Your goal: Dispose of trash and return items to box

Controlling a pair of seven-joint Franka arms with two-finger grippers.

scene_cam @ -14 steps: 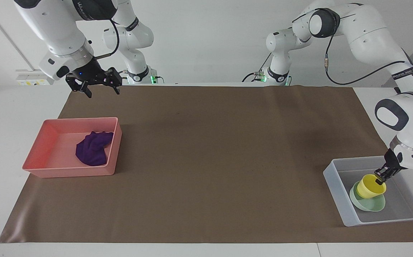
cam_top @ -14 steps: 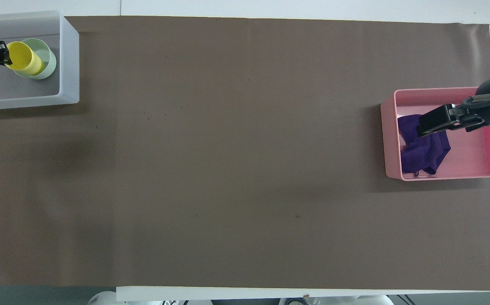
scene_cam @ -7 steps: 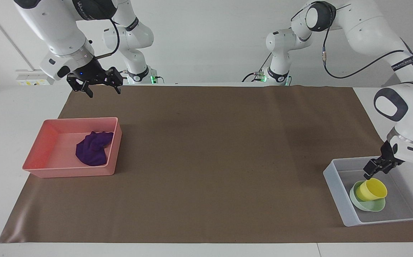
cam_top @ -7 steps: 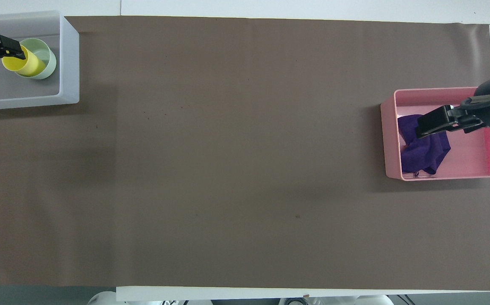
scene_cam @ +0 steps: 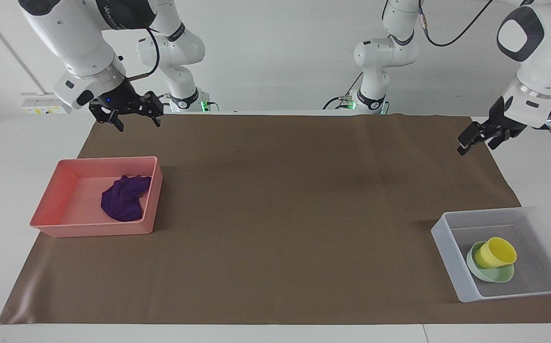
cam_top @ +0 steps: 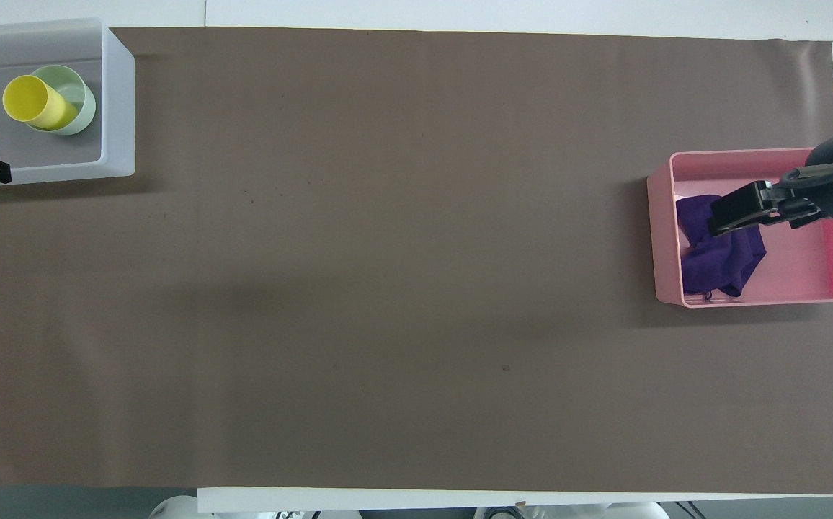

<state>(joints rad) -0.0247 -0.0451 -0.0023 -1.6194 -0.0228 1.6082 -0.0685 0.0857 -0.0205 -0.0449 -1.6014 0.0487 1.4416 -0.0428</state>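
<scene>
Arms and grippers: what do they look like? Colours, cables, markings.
Both arms are glossy white, rounded shells with dark grey joint caps and black lettered bands. Black cables loop along them. The left gripper and right gripper are black, two-fingered.

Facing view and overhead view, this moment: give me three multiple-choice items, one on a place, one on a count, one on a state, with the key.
1. Where is the purple rag?
A. on the brown mat
B. in the pink tray
C. in the whitish tub

2. How many items lie in the whitish tub?
A. one
B. two
C. three

3. What does the left pincer hold?
A. nothing
B. the yellow cup
C. the mint-green bowl

Key: 1 B, the rag lies inside the tray's walls. 2 B, only the cup and the bowl under it are there. 3 A, that pincer is up in the air with nothing between its open fingers, and the cup rests tilted in the bowl.
</scene>
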